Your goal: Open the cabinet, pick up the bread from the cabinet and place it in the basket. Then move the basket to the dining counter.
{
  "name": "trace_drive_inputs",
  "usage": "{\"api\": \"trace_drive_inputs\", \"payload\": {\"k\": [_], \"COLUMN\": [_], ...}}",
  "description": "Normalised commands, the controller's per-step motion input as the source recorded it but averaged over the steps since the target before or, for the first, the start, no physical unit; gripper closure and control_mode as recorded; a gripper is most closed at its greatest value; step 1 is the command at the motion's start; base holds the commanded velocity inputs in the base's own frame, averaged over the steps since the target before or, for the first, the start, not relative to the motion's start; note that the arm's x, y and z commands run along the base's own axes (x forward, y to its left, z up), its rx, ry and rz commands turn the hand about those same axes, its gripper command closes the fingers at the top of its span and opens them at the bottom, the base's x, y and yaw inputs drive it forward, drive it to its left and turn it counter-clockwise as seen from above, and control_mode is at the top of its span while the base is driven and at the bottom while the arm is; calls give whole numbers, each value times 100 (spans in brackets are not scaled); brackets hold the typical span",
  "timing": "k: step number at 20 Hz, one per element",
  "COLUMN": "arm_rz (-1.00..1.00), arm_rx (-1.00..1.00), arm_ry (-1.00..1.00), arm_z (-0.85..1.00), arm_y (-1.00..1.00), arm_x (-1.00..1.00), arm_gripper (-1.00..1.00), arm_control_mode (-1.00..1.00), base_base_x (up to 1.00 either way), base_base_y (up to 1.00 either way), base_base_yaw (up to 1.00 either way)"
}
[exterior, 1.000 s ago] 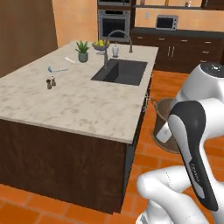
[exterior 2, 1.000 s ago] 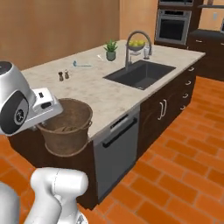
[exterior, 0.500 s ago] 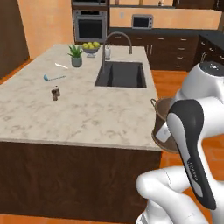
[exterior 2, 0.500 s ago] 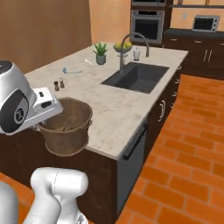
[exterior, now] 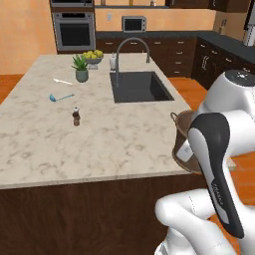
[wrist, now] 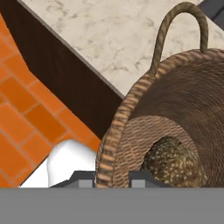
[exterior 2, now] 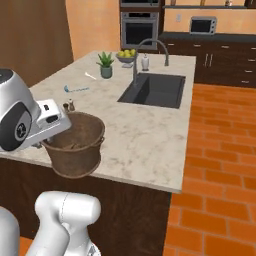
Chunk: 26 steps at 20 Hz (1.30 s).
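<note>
Swung round with the base since a second ago, so the dining worktop [exterior: 60, 134] now lies square ahead, no item on it shifted.

Hand [wrist: 112, 178] clamped narrowly on the rim of the basket [exterior 2: 75, 145], one tip inside the wall, one outside. Held in the air at the worktop's near edge, just beside it, not yet resting on the stone. Bread [wrist: 175, 164] lying at the bottom, just beyond the tips. Probably light but slightly yielding weave, likely to tilt from a one-sided rim pinch; best kept level, lowered gently.
</note>
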Motion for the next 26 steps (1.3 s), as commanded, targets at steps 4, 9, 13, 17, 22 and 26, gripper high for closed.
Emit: {"api": "trace_drive_inputs", "payload": {"k": [4,9,13,17,22,26], "arm_rz": [-32,-14,-8,-15,-12,-2], "arm_rx": [-1,0,0,0,0,0], "arm_ry": [0,0,4,6,0,3], "arm_z": [-13,-7,-53,-78,-71,-48], "arm_y": [52,25,-9,-13,-18,-13], "arm_x": [52,99,100,100,100,99], "arm_gripper": [100,100,100,100,100,100], "arm_control_mode": [-100,-100,-100,-100,-100,-100], "base_base_x": [9,0,0,0,0,0], "base_base_y": [18,0,0,0,0,0], "base_base_yaw": [-11,0,0,0,0,0]}}
